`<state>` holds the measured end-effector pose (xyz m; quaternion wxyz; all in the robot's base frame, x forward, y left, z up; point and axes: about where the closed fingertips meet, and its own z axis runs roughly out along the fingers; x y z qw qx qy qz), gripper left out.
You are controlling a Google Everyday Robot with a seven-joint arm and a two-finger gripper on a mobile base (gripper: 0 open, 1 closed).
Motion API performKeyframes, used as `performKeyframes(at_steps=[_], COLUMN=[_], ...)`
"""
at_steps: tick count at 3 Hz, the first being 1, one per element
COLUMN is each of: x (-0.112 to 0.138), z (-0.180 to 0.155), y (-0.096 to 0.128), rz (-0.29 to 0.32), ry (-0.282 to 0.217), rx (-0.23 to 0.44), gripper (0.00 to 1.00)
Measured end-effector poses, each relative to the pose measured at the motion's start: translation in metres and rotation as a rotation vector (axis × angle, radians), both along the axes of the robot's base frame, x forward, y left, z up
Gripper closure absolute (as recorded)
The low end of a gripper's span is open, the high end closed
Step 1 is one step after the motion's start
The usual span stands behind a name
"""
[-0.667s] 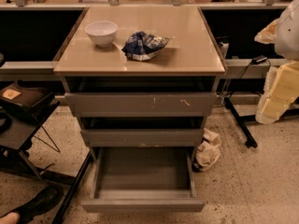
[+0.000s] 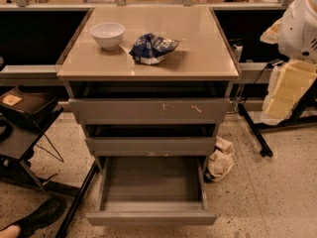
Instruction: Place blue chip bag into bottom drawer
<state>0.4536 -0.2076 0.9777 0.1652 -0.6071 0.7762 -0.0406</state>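
Nothing was done yet: the bag (image 2: 153,48) lay untouched mid-table (image 2: 198,58) beside the bowl (image 2: 107,33), the bottom drawer (image 2: 151,217) stood open and empty, and the gripper (image 2: 287,88) hung at the right edge, wide open.

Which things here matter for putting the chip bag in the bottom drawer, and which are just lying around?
Job: chip bag, on the cabinet top; bottom drawer, pulled open; gripper, at the right edge of view.
Lying about: bowl beside the bag; upper drawers; crumpled cloth right of the bottom drawer; shoe.
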Motion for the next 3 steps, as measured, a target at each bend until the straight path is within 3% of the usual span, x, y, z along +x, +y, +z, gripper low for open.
performKeyframes(at_steps=[1,2,3], x=[0.055,0.055,0.077], z=[-0.010,-0.010,-0.001], y=[0.031,0.031,0.056], rz=[0.041,0.041,0.135], ry=[0.018,0.018,0.003], rx=[0.029,0.029,0.075], gripper=[0.00,0.00,0.00])
